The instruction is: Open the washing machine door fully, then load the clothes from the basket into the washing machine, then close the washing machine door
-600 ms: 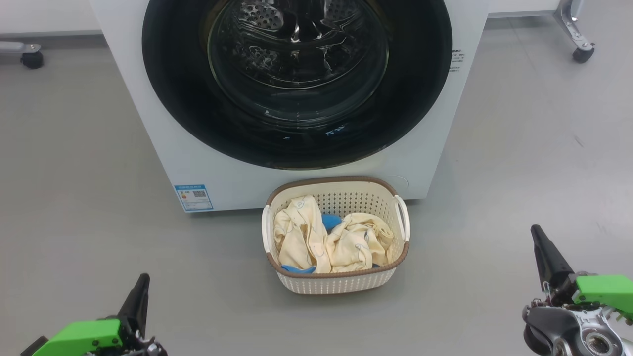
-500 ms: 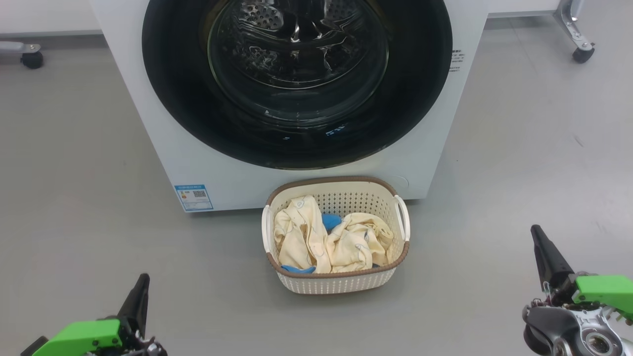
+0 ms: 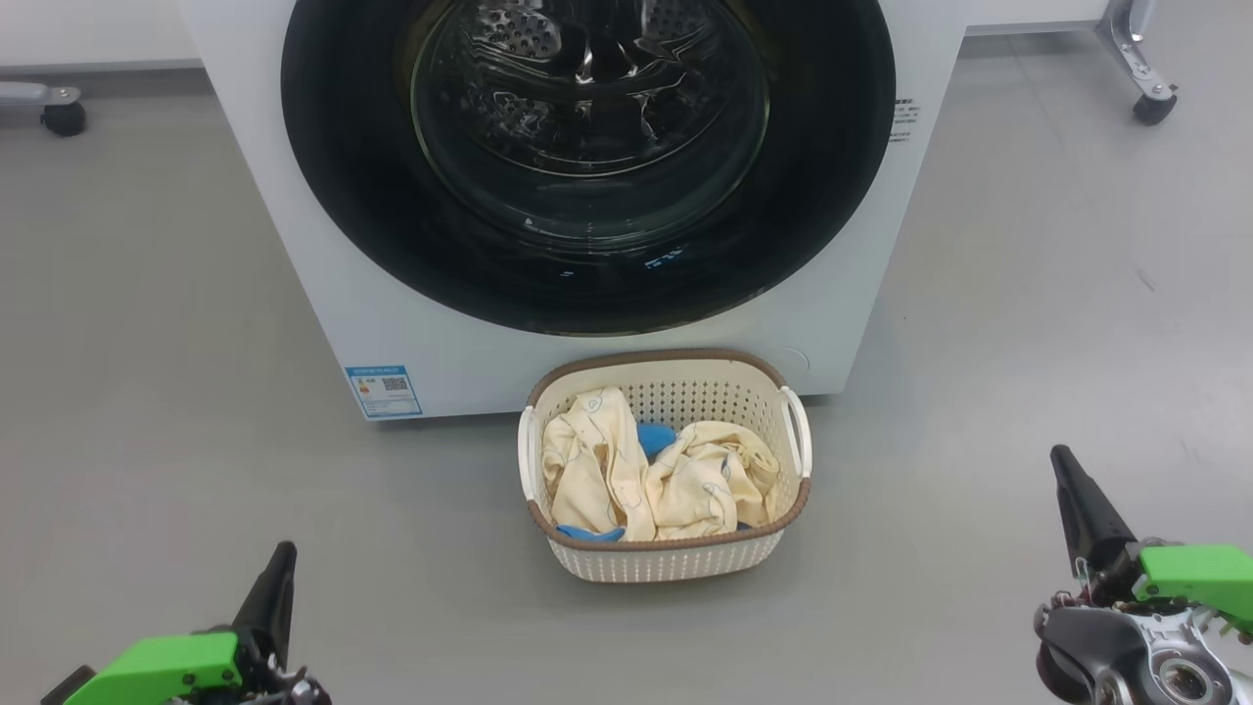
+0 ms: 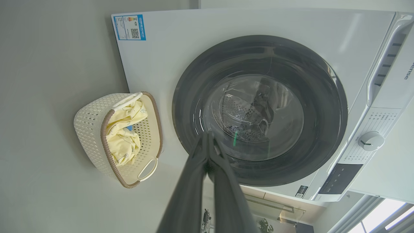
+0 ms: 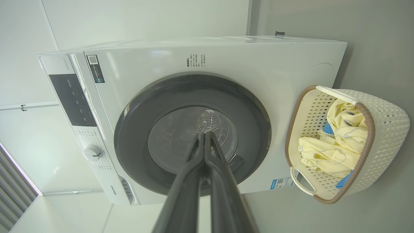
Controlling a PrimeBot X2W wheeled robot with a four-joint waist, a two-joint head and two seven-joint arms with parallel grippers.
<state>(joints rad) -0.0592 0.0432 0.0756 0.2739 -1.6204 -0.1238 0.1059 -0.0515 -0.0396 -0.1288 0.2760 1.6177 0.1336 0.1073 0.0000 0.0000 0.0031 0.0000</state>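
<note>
- Left hand point(image 3: 285, 553) sits low at the left of my head view, its two dark fingers pressed together into one point, gripping nothing, above the bare grey floor point(image 3: 147, 392).
- Right hand point(image 3: 1062, 460) mirrors it at the lower right, fingers likewise pressed tip to tip and empty.
- I see the washing machine point(image 3: 323, 294) straight ahead, white, with a blue label point(image 3: 383, 390) at the lower left corner of its front.
- I read the washing machine door point(image 3: 832, 196) as lying flush against that front, with its glossy black rim unbroken. Through the glass bowl I make out the perforated steel drum point(image 3: 587, 88).
- I have the basket point(image 3: 666, 563) on the floor just in front of the machine, below the door. It is ahead of both hands, between them and well apart from each.
- I see the clothes point(image 3: 705, 480) heaped inside it: pale yellow garments, with blue pieces point(image 3: 654, 436) showing between them and at the near left corner.
- My two wrist views each look along closed fingers toward the door glass.
</note>
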